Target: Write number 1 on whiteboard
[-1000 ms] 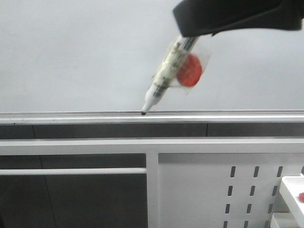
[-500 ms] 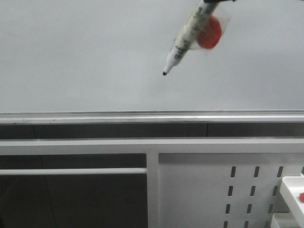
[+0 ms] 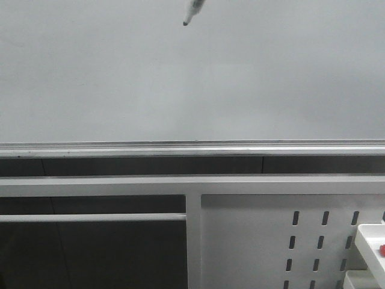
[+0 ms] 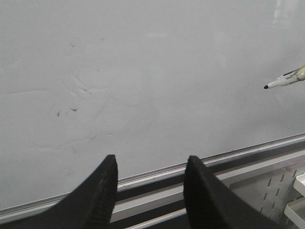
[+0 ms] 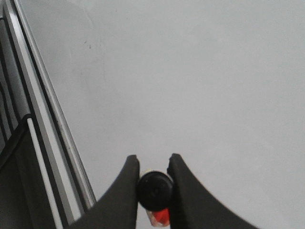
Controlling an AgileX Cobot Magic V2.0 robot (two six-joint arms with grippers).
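The right gripper (image 5: 152, 171) was clamped on the marker (image 5: 154, 191), its two fingers pinching the barrel's black end, while the left gripper (image 4: 150, 174) hung idle with its jaws apart, holding nothing. In the front view only the marker's tip (image 3: 185, 23) showed, at the top edge and high over the whiteboard (image 3: 192, 84), and whether it touched the surface could not be told. No number 1 was visible on the board; only faint smudges (image 4: 71, 109) marked it. To do the stroke well, the tip likely needed firm, even contact before any downward pull, then one straight, steady draw toward the rail (image 3: 192, 148), stopping clear of it, with the grip kept tight so the marker would not twist.
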